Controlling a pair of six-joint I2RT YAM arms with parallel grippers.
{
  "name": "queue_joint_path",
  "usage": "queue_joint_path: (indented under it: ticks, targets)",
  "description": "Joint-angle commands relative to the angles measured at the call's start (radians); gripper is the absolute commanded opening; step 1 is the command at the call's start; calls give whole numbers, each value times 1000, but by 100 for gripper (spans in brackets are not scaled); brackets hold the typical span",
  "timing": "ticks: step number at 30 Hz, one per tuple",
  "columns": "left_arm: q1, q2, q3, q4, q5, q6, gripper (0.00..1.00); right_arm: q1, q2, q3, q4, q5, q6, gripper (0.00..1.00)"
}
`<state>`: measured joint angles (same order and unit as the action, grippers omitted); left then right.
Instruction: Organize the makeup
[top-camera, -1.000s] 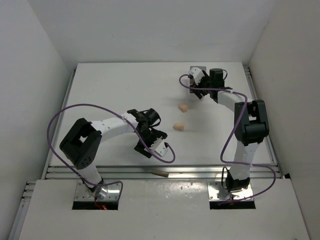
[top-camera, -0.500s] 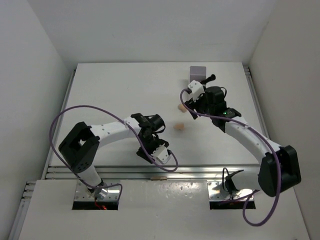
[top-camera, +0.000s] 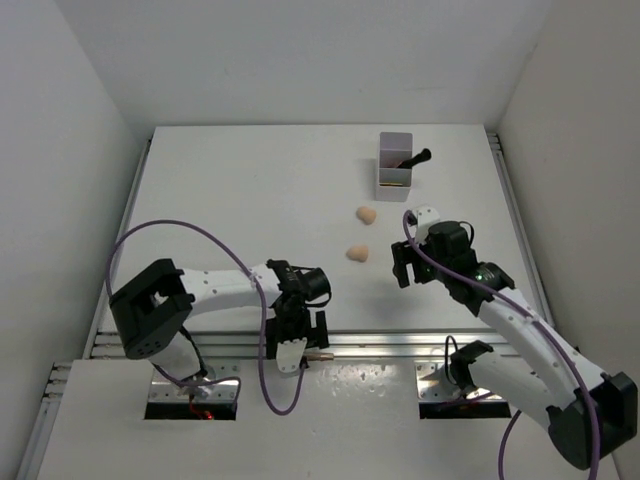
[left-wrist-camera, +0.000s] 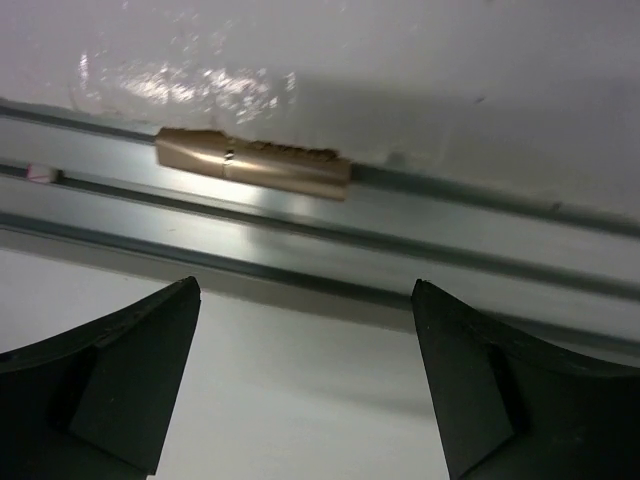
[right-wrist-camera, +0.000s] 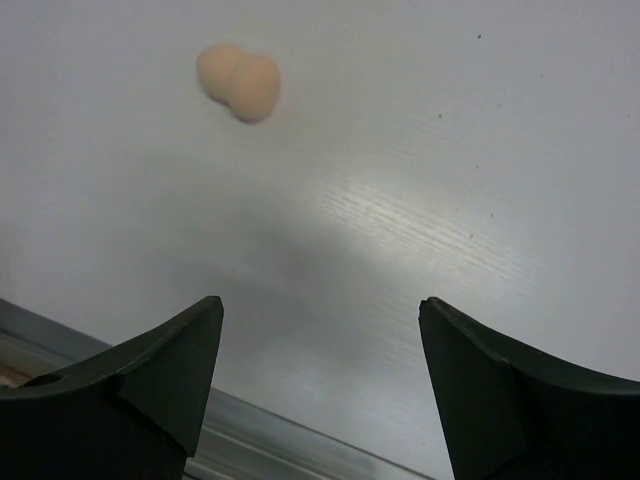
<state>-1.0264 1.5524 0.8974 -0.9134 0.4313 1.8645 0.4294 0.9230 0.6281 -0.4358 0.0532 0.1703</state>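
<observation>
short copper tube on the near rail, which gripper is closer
Left. The left gripper hovers right by the short copper tube; the right gripper is far off to its right.

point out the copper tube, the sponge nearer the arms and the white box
copper tube (left-wrist-camera: 250, 165), left wrist view, middle of its barrel
sponge nearer the arms (top-camera: 357, 253), top external view, its centre
white box (top-camera: 395, 185), top external view, its near wall
</observation>
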Motion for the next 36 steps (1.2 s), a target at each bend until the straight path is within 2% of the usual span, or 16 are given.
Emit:
queue_joint_path:
  ticks: [1, 2, 3, 15, 23, 31, 36]
  targets:
    - [-23, 64, 98, 100, 0, 177, 94, 15, -71, -36, -78, 22, 77, 80]
    - [-23, 83, 112, 100, -9, 189, 94, 16, -84, -47, -73, 19, 72, 80]
    - [-34, 110, 123, 100, -9, 202, 99, 16, -113, -77, -86, 20, 58, 80]
    - [-132, 181, 92, 53, -43, 369, 99, 14, -176, -136, -133, 36, -12, 82]
    - [-164, 224, 92, 24, -25, 360, 99, 17, -272, -191, -158, 46, 23, 82]
    - [-193, 287, 101, 126, -42, 295, 99, 16, -328, -205, -219, 66, 31, 82]
    - [-193, 298, 101, 127, -65, 276, 99, 14, -355, -200, -241, 80, 17, 82]
